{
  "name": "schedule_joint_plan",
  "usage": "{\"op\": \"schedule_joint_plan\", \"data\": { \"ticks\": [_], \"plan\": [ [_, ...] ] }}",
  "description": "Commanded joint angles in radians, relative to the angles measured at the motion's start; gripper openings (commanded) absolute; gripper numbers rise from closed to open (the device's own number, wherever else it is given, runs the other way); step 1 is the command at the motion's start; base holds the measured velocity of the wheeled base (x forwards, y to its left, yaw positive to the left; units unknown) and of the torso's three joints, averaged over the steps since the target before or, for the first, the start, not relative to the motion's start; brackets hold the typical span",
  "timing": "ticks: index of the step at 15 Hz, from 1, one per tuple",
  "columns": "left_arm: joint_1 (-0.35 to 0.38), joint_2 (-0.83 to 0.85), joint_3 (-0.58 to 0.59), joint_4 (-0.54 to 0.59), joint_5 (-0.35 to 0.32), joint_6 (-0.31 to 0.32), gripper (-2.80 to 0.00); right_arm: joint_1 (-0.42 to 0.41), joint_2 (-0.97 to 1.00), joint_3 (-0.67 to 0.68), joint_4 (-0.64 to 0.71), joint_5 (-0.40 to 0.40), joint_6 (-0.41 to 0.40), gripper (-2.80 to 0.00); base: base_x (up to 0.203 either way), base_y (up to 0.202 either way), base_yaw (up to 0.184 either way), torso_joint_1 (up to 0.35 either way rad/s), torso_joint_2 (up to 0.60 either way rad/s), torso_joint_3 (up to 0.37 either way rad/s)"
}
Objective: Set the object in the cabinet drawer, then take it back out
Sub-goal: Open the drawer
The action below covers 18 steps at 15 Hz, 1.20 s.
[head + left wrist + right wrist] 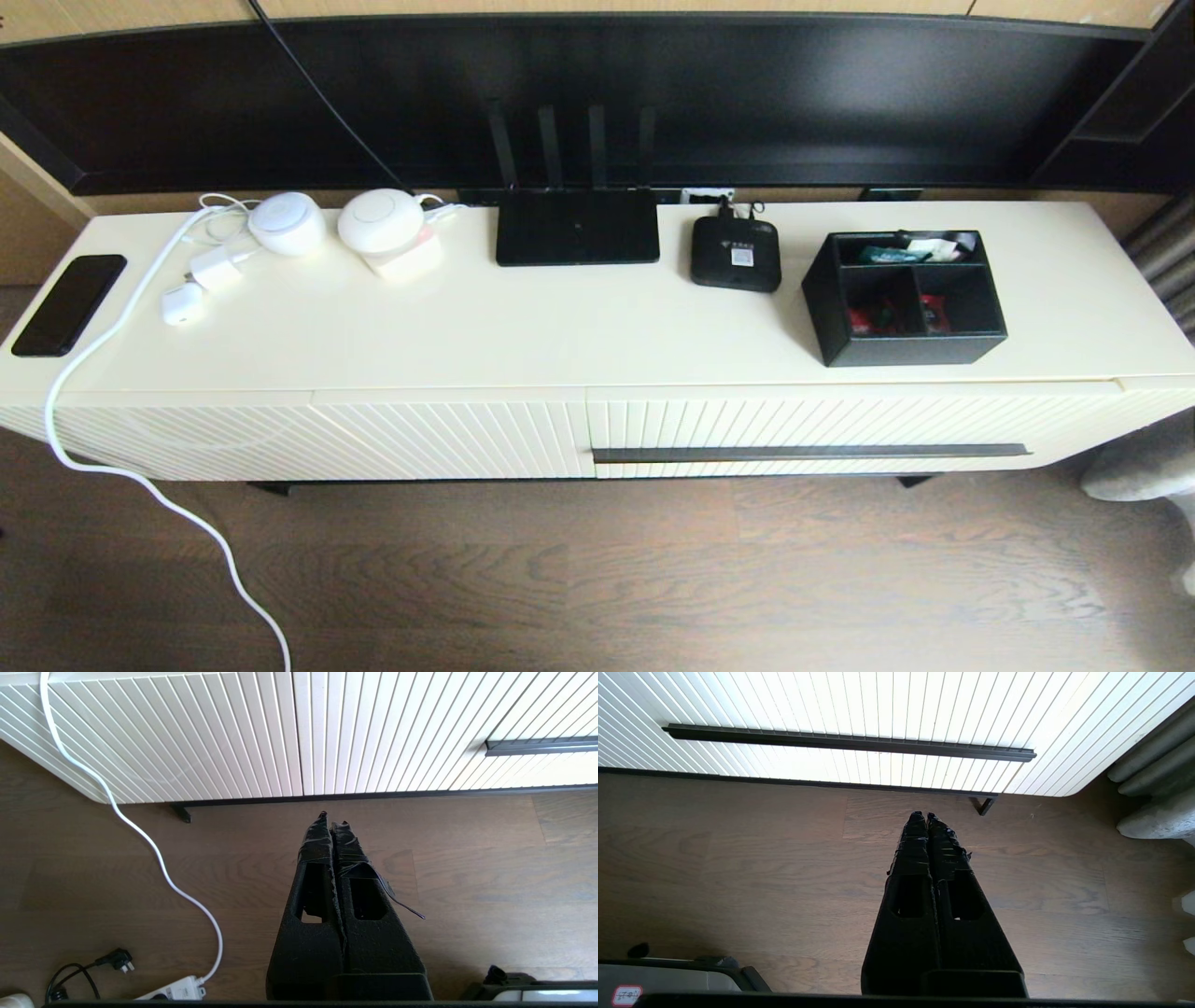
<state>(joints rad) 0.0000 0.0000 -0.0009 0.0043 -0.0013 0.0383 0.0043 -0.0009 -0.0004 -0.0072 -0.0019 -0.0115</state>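
Two hands hang low over the wooden floor in front of the cabinet drawer (808,434), neither touching anything: my left hand (332,820) and my right hand (924,816) both have fingers pressed together, empty, pointing toward the ribbed front. I judge nothing is started; the drawer is closed. Next I need to open a hand around the handle bar (850,743) and pull. Beyond the drawer, on the bench above it, sits the organiser box (904,297).

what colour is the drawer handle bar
Dark grey, on the ribbed cream drawer front; the handle bar shows best in the right wrist view.
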Motion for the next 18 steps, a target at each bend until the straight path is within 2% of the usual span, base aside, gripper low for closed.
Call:
{"op": "schedule_joint_plan", "data": {
  "ticks": [1, 13, 15, 18],
  "plan": [
    [0.000, 0.001, 0.000, 0.000, 0.000, 0.000, -2.80, 0.000, -0.001, 0.000, 0.001, 0.000, 0.001, -2.80, 0.000, 0.000, 0.000, 0.000, 0.00, 0.000],
    [0.000, 0.002, -0.001, 0.000, 0.000, 0.000, -2.80, 0.000, -0.002, -0.030, -0.034, -0.011, -0.015, -2.80, 0.000, 0.000, 0.000, 0.000, 0.00, 0.000],
    [0.000, 0.002, -0.001, 0.000, 0.000, 0.000, -2.80, 0.001, 0.002, -0.182, 0.034, -0.013, -0.020, -2.80, 0.000, 0.000, 0.000, 0.000, 0.00, 0.000],
    [0.000, 0.002, 0.000, 0.000, 0.000, 0.000, -2.80, 0.000, 0.076, -0.480, 0.295, 0.006, -0.030, -2.80, 0.000, 0.000, 0.000, 0.000, 0.00, 0.000]
  ]
}}
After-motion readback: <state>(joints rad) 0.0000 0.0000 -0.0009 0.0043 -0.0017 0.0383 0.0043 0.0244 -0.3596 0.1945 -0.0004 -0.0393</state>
